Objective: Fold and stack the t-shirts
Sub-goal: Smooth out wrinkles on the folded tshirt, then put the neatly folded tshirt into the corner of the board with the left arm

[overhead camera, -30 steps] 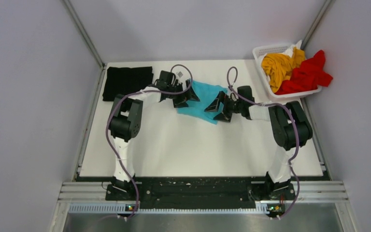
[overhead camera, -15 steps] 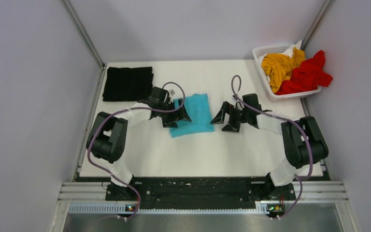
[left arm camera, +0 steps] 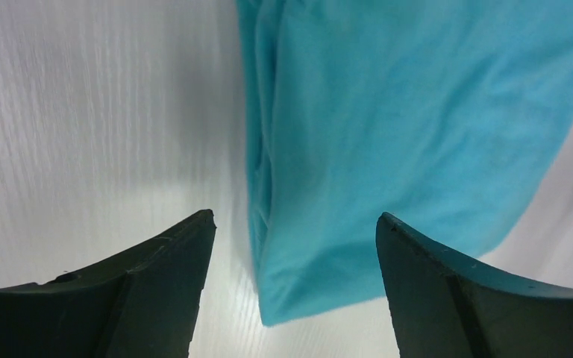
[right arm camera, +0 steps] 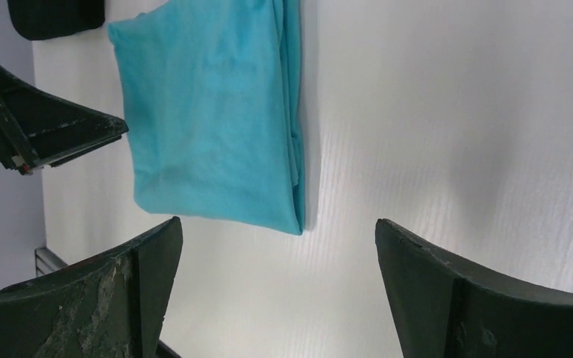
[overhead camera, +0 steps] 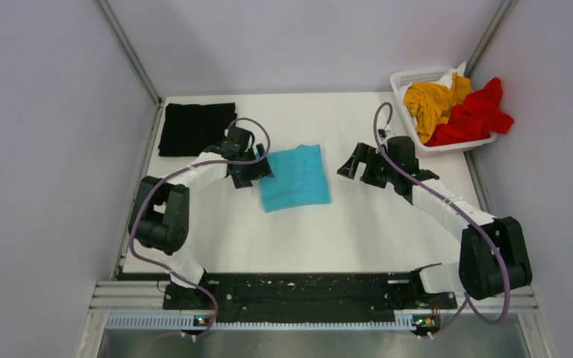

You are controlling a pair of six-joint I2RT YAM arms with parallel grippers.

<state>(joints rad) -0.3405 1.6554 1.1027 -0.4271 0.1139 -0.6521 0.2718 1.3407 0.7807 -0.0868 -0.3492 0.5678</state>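
Left hand [overhead camera: 254, 171] and right hand [overhead camera: 359, 165] both hang low, facing inward — jaws spread wide.

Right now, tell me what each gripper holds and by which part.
Nothing. Left gripper and right gripper both stand open; the folded turquoise t-shirt lies free on the table between them.

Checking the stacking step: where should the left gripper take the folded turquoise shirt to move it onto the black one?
Probably the left edge by its far corner, approached low from the left. The turquoise shirt lies flat, layers bunched along the left edge, so a pinch there catches all. The open left gripper sits beside that edge, towards the black shirt.
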